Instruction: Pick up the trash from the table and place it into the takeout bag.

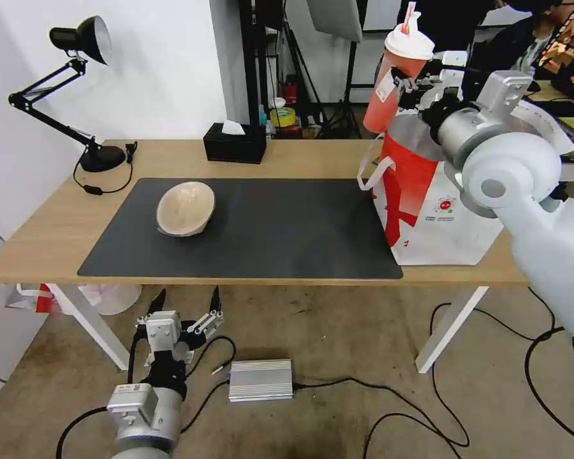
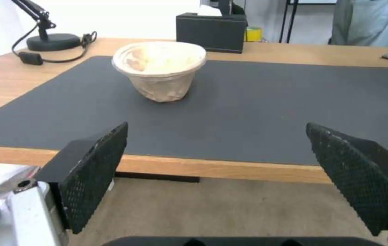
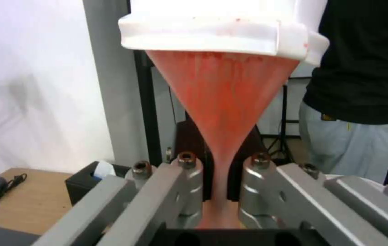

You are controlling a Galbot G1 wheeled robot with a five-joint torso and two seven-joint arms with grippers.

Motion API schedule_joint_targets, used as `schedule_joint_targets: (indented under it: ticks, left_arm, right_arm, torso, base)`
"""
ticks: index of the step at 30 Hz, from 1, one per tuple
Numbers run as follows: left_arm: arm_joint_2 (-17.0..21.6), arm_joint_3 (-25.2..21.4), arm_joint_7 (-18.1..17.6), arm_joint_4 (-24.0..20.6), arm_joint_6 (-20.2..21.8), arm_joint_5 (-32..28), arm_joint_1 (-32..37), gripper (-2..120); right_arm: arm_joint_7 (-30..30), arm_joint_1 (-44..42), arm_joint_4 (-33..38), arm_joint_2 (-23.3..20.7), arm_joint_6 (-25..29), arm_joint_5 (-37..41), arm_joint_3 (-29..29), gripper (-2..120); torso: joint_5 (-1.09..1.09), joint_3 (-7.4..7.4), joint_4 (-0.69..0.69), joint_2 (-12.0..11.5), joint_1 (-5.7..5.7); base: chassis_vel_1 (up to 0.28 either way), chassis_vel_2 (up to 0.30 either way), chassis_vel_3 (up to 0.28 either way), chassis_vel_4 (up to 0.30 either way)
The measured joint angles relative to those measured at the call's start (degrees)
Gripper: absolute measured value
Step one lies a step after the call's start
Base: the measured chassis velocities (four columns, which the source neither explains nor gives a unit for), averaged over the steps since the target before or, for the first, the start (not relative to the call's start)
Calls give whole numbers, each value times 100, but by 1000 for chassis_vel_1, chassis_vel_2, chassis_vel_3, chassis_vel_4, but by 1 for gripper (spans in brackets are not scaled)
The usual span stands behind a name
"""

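Two grippers show from our head camera. Our right gripper (image 1: 407, 81) is raised above the open mouth of the takeout bag (image 1: 427, 217), its fingers closed tight on the red paper cup (image 1: 394, 76), which tilts with its white lid and straw uppermost. The bag stands on the right end of the table (image 1: 38, 248), overlapping the right edge of the dark grey mat (image 1: 268, 236). On the mat's left part lies the beige pulp bowl (image 1: 185, 208), upright on its base. A black tissue box (image 1: 235, 145) sits at the table's far edge, a black desk lamp (image 1: 76, 95) at the far left corner. Our left gripper (image 1: 186, 305) hangs low in front of the table's near edge, above the floor, its fingers spread wide and holding nothing.

From our left wrist we see both mesh-faced fingers (image 2: 96, 171) far apart with only air between them, and beyond them the mat (image 2: 248, 112) with the pulp bowl (image 2: 159, 70) resting on it, the tissue box (image 2: 211, 31) behind.

From our right wrist the metal fingers (image 3: 189, 191) squeeze the cup (image 3: 223, 102) so hard that its lower body is crushed narrow between them; the white lid (image 3: 216, 30) is above.
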Motion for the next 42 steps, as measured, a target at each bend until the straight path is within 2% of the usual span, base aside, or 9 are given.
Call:
schedule_joint_targets:
  ticks: [9, 19, 42]
  left_arm:
    - [0, 18, -2, 12, -2, 7, -3, 94]
    - [0, 33, -11, 47, -2, 11, -3, 98]
    - [0, 35, -13, 12, -2, -3, 6, 98]
  right_arm:
    - [11, 0, 16, -94, 0, 46, 40, 5]
    - [41, -77, 55, -229, -13, 109, 123, 5]
    - [29, -674, 116, -548, 45, 38, 424, 5]
  torso:
    - [0, 0, 0, 0, 0]
    - [0, 0, 0, 0, 0]
    - [0, 0, 0, 0, 0]
  base:
    - [0, 0, 0, 0]
    - [0, 0, 0, 0]
    - [0, 0, 0, 0]
